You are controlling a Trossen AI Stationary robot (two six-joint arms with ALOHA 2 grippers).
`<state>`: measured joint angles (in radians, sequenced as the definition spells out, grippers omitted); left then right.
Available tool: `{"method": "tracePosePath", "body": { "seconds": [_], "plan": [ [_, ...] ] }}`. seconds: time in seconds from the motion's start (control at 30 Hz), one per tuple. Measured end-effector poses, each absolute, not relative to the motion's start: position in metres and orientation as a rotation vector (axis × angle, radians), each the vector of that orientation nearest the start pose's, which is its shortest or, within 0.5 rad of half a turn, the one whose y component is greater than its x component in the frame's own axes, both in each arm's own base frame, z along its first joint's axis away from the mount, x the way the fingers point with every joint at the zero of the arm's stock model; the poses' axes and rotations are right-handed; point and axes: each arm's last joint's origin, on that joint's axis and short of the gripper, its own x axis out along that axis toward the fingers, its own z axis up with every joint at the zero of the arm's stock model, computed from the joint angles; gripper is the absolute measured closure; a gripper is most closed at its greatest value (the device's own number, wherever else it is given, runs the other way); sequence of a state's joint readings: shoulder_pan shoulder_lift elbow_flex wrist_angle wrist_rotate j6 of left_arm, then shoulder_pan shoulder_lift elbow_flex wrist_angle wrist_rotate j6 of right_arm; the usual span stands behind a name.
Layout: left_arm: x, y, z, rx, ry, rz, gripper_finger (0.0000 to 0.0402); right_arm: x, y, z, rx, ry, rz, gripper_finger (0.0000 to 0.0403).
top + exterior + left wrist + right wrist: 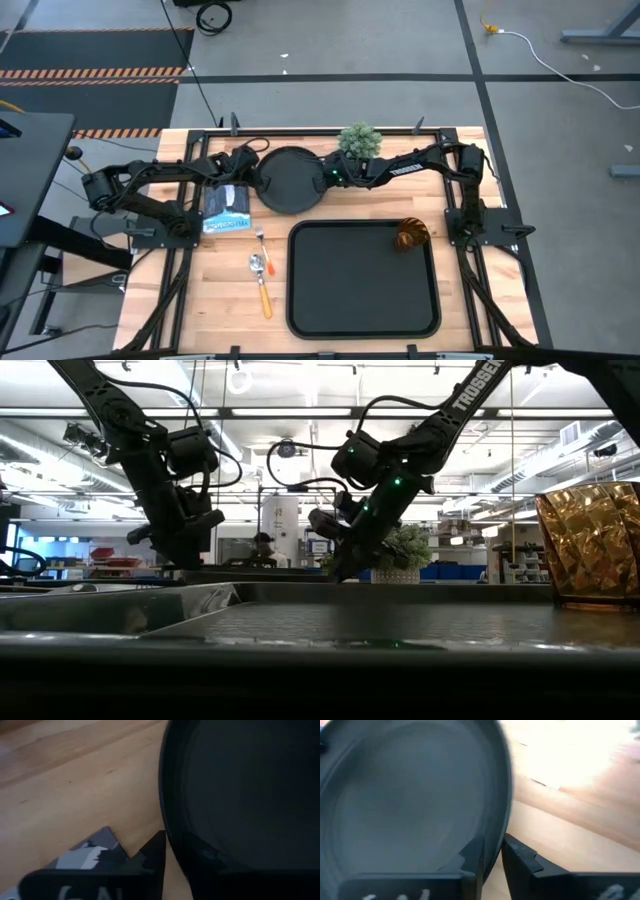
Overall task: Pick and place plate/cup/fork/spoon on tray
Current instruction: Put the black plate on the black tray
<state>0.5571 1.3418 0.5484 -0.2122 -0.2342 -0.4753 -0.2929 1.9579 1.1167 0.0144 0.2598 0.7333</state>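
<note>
The round black plate (pixel 288 182) lies at the table's far middle, beyond the black tray (pixel 350 290). My left gripper (pixel 254 172) is at the plate's left rim and my right gripper (pixel 326 178) at its right rim, neither yet shut on it. The amber cup (pixel 411 236) stands upright in the tray's far right corner and shows close up in the low view (pixel 590 545). The silver fork (pixel 259 239) and the orange-handled spoon (pixel 263 285) lie flat on the table left of the tray. My left gripper (pixel 180 852) is around the plate's left rim (pixel 166 822), one finger (pixel 156 854) outside it and the other inside the plate. It comes from the table's left, slanting down. Whether the plate is clear of the table, I cannot tell. My right gripper (pixel 492 855) is closing around the plate's right rim (pixel 504 815), one finger (pixel 471 854) inside the plate and the other (pixel 522 857) outside. It comes from the table's right, slanting down.
A blue-and-white packet (pixel 228 208) lies on the table just near of my left gripper. A small potted plant (pixel 360 140) stands at the far edge behind the plate. The tray's floor is bare except for the cup.
</note>
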Motion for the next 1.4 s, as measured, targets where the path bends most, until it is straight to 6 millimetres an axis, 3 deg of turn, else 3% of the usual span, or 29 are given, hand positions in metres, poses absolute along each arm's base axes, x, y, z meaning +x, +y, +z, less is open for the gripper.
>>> {"method": "tracePosePath", "body": {
  "seconds": [0.13,0.37,0.63,0.93,1.4],
  "plan": [
    [0.187,0.125,0.146,-0.583,0.844,0.968,0.0347,0.374,-0.120,0.135,0.694,0.609,-0.787,0.0360],
    [0.188,0.124,0.146,-0.596,0.846,0.947,0.0316,0.374,-0.120,0.136,0.694,0.610,-0.783,0.0368],
    [0.188,0.125,0.147,-0.597,0.827,0.952,0.0385,0.376,-0.122,0.139,0.702,0.614,-0.763,0.0373],
    [0.194,0.128,0.155,-0.574,0.822,0.917,0.0379,0.380,-0.123,0.155,0.682,0.697,-0.757,0.0372],
    [0.198,0.127,0.158,-0.586,0.818,0.805,0.0389,0.378,-0.122,0.161,0.685,0.752,-0.671,0.0287]
  ]
}}
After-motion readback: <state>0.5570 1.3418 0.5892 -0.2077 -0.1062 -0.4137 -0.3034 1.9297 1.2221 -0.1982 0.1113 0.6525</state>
